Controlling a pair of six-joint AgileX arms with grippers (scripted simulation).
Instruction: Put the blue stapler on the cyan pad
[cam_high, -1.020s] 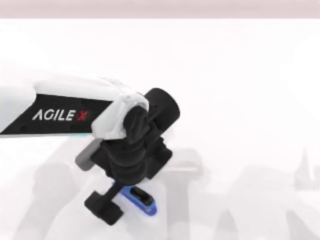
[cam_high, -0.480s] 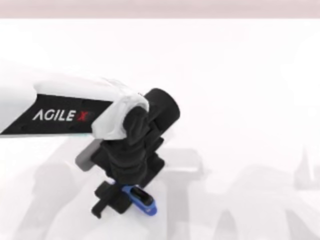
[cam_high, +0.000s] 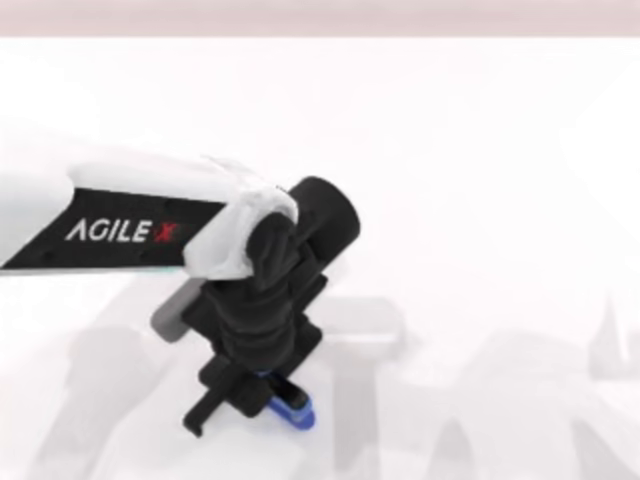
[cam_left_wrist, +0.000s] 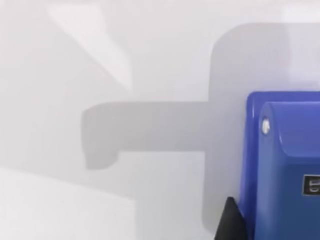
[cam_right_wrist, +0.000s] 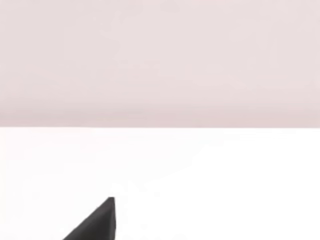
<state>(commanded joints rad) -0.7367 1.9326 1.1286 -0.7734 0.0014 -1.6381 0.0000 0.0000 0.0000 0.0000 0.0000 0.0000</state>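
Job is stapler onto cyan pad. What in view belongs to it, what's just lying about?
Job:
- blue stapler, near the front edge of the table
- left gripper, over the stapler
- cyan pad: mostly hidden under the left arm

Lying about:
- nothing visible; right arm out of the top view

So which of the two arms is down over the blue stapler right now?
The left arm: its gripper sits right over the blue stapler, low at the table's left. The right arm is outside the top view.

left arm: reaching from the table's (cam_high: 480, 150) left side toward the middle | left gripper (cam_high: 262, 398): sitting directly over the blue stapler (cam_high: 294, 407), near the front edge, left of centre | blue stapler: lying on the table, its right end sticking out beside the gripper
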